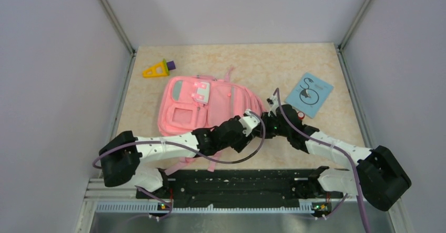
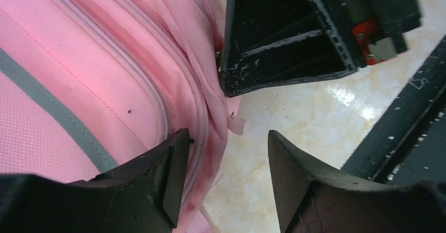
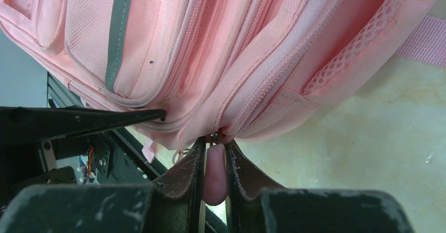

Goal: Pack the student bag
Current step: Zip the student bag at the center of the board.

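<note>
The student bag point(image 1: 210, 104) lies flat mid-table, pink with grey-green stripes. Both grippers meet at its right end. My right gripper point(image 3: 214, 143) is shut on a pink zipper pull point(image 3: 214, 175) at the bag's side seam point(image 3: 210, 43); in the top view it sits at the bag's right edge point(image 1: 272, 112). My left gripper point(image 2: 226, 138) is open, its left finger point(image 2: 168, 175) against the bag's zippered edge point(image 2: 79, 59), the right finger over bare table. It shows in the top view point(image 1: 256, 119) just left of the right gripper. A second small pink pull tab point(image 2: 236, 123) hangs between the two grippers.
A blue booklet point(image 1: 312, 94) lies to the bag's right. A yellow triangular toy point(image 1: 155, 71) with a purple block point(image 1: 170, 64) lies at the back left. A black rail point(image 1: 236, 183) runs along the near edge. Walls close in both sides.
</note>
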`<control>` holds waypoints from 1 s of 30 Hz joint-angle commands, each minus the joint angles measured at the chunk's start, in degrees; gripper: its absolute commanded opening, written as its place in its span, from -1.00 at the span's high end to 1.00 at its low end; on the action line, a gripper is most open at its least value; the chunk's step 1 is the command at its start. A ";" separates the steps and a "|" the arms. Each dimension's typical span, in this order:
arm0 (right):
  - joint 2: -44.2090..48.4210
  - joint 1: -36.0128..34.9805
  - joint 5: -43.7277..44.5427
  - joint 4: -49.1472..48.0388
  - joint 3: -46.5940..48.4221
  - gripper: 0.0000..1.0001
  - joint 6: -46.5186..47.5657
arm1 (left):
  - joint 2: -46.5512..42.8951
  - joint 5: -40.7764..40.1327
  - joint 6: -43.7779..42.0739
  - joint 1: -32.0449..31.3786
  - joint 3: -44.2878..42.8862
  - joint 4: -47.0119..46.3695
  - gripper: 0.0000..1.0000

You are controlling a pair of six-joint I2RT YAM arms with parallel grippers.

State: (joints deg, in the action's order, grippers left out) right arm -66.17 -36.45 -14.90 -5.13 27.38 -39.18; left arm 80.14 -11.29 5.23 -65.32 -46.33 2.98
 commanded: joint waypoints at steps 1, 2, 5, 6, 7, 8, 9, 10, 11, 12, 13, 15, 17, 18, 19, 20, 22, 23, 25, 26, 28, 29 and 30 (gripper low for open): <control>1.31 0.42 -2.93 -6.56 1.19 1.00 -0.97 | 2.53 -6.21 -1.40 -0.40 -2.16 -2.11 -0.22; 1.26 0.41 -3.15 -6.58 1.21 1.00 -0.91 | 3.09 -8.58 -1.56 -0.61 -2.34 -2.12 -0.22; 1.52 0.41 -3.72 -6.52 1.19 1.00 -1.05 | 5.07 -15.94 -2.95 -2.05 -2.84 -2.45 -0.11; 1.61 0.41 -3.83 -6.42 1.19 1.00 -1.09 | 5.79 -18.64 -3.43 -2.57 -3.22 -2.46 -0.02; 1.65 0.41 -3.74 -6.23 1.17 1.00 -1.09 | 6.51 -21.30 -3.66 -3.01 -3.69 -2.24 0.12; 1.86 0.41 -3.30 -5.70 1.22 1.00 -1.08 | 7.31 -23.83 -3.33 -3.39 -4.20 -2.01 0.25; 1.94 0.41 -2.61 -4.79 1.39 1.00 -1.21 | 7.77 -25.94 -3.31 -3.75 -4.33 -1.94 0.44; 2.07 0.41 -1.76 -3.74 1.72 1.00 -1.17 | 8.08 -27.51 -3.35 -4.02 -4.35 -1.76 0.58; 2.17 0.41 -1.01 -2.91 1.98 1.00 -1.17 | 8.32 -28.96 -3.31 -4.30 -4.37 -1.51 0.73; 2.40 0.41 -0.18 -2.30 2.18 1.00 -1.21 | 8.44 -30.10 -2.97 -4.55 -4.19 -1.17 0.89; 2.49 0.52 0.70 -1.56 2.55 1.00 -1.31 | 8.39 -30.79 -2.62 -4.75 -3.99 -0.69 1.00; 2.43 1.00 2.15 0.34 3.64 1.00 -1.15 | 7.68 -31.67 -1.68 -5.09 -2.92 0.05 1.00; 2.01 2.69 2.09 1.70 4.68 1.00 -0.84 | 6.34 -31.86 -0.58 -5.45 -1.29 1.28 1.00; 1.80 3.67 1.29 1.78 5.04 1.00 -0.76 | 5.55 -31.83 0.23 -5.63 -0.52 2.43 1.00; 1.49 4.87 0.05 1.78 5.36 1.00 -0.61 | 4.57 -31.80 1.25 -5.89 0.25 3.56 1.00; 1.13 5.76 -0.91 1.95 5.78 1.00 -0.37 | 3.67 -31.67 2.06 -6.06 1.10 4.88 1.00; 0.13 7.62 -3.04 2.72 7.13 1.00 0.76 | 1.36 -31.12 3.69 -6.49 2.68 7.60 1.00; -0.37 8.16 -3.97 3.19 8.03 1.00 1.33 | 0.61 -31.09 4.88 -6.73 3.23 9.14 1.00; -1.51 8.97 -5.36 4.54 10.30 1.00 2.65 | -1.56 -30.20 7.31 -7.16 3.97 11.28 1.00; -2.01 9.47 -5.99 4.90 11.35 1.00 3.21 | -2.50 -29.82 8.28 -7.52 4.26 11.86 1.00; -2.73 10.63 -7.82 7.36 13.17 1.00 4.22 | -4.12 -31.03 11.24 -7.80 4.29 14.16 1.00; -2.89 10.99 -8.24 7.89 13.86 1.00 4.52 | -4.74 -31.34 12.79 -7.80 3.87 15.91 1.00; -3.04 11.29 -8.33 8.46 14.44 1.00 5.03 | -5.38 -31.62 14.43 -7.81 3.57 17.65 1.00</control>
State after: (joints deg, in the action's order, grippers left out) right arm -68.99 -28.82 -24.80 3.77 35.88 -37.04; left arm 78.56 -36.86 11.66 -72.99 -43.90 6.52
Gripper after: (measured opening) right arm 0.081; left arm 0.026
